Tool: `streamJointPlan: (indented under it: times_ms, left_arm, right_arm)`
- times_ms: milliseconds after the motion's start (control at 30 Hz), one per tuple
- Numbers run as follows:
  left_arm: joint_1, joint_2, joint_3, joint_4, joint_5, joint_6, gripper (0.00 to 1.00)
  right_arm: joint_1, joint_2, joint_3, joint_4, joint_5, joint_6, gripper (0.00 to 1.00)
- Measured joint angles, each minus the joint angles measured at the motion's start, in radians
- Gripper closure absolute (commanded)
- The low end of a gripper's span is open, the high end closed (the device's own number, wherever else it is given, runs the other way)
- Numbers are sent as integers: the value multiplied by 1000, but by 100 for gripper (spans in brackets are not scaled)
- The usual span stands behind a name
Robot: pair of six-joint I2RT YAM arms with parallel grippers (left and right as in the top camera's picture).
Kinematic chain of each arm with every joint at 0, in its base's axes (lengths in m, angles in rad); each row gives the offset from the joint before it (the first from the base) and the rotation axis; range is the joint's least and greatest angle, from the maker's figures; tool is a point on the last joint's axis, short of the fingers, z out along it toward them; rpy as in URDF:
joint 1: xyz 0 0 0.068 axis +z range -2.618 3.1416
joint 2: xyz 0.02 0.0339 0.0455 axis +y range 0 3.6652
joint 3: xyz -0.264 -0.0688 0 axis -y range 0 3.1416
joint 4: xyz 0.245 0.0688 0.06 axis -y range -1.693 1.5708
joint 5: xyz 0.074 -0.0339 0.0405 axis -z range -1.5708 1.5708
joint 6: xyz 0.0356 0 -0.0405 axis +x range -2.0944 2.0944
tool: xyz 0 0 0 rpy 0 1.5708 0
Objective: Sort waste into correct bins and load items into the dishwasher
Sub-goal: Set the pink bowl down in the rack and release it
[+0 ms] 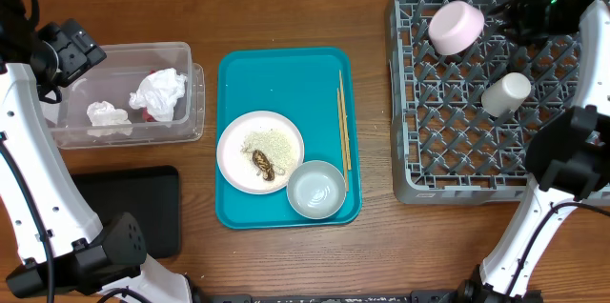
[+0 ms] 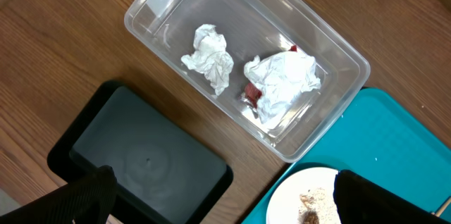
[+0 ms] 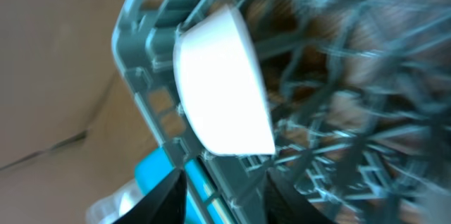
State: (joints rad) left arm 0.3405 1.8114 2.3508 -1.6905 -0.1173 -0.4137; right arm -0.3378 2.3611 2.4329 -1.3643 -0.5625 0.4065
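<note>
**A:** Where are the chopsticks, and how do they lie?

**B:** The chopsticks (image 1: pixel 343 122) lie together on the teal tray (image 1: pixel 233 65), close to its right edge. Their long axis runs from the near side to the far side. It is parallel to the left wall of the dish rack (image 1: pixel 457 165), which stands just beside the tray on the desk.

**A:** Which tool is nearer to them?

**B:** I judge the right tool (image 1: pixel 505 15). It hangs over the far part of the rack, just beside the small pink bowl (image 1: pixel 456 27). Its jaws are partly apart and hold nothing. From there the chopsticks are to its left and nearer to the robot. The left tool (image 2: pixel 236 196) is wide and empty by the clear tub (image 1: pixel 181 55), and the plate (image 1: pixel 243 141) is between it and the chopsticks.
</note>
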Motion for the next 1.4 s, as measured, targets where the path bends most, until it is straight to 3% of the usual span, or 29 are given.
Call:
streamJointPlan:
  times_ms: [133,267,333,400,567,900,1133,1400]
  left_arm:
    - [0,0,0,0,0,0,0]
    - [0,0,0,0,0,0,0]
    - [0,0,0,0,0,0,0]
    - [0,0,0,0,0,0,0]
    - [0,0,0,0,0,0,0]
    - [0,0,0,0,0,0,0]
    - [0,0,0,0,0,0,0]
    - [0,0,0,0,0,0,0]
  right_arm:
    - [-1,0,219,-151,200,12,53]
    - [-1,0,355,-221,256,11,53]
    - [2,-1,399,-233,257,10,63]
    - [16,-3,417,-233,257,-4,80]
    - [102,-3,386,-192,257,-64,96]
    - [289,0,124,-3,359,-108,96]
    - [285,6,-21,47,464,-108,96]
    - [246,6,-39,43,551,-74,96]
